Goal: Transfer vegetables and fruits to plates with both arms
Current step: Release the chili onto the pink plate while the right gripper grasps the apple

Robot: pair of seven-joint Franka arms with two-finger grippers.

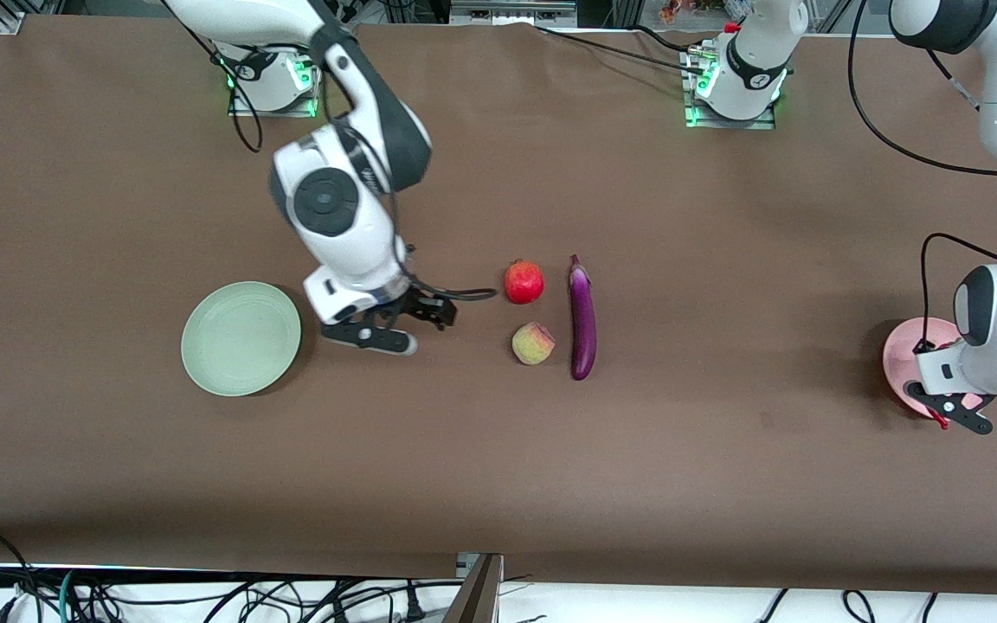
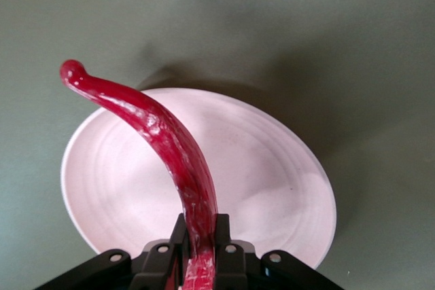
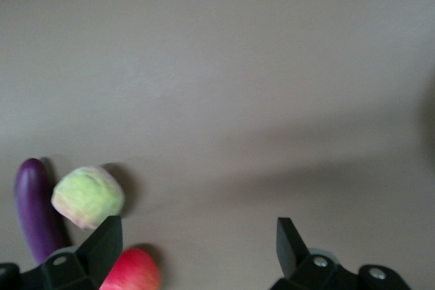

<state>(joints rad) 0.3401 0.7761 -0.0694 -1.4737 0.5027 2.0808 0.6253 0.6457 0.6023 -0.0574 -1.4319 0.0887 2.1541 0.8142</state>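
The left gripper (image 2: 200, 252) hangs over the pale pink plate (image 2: 272, 168) at the left arm's end of the brown worktop (image 1: 723, 260), clenched on the stem end of the red chili pepper (image 2: 163, 137), whose curved body arcs out above the plate. The right gripper (image 3: 197, 242) hovers over bare worktop with its fingers spread wide and nothing between them, the pale green plate (image 1: 241, 338) at its nine o'clock in the front view. At its three o'clock lie the pomegranate (image 1: 524, 281) and, nearer the front camera, the peach (image 1: 533, 343), with the eggplant (image 1: 582, 316) lengthwise just beside both, toward the left arm's end.
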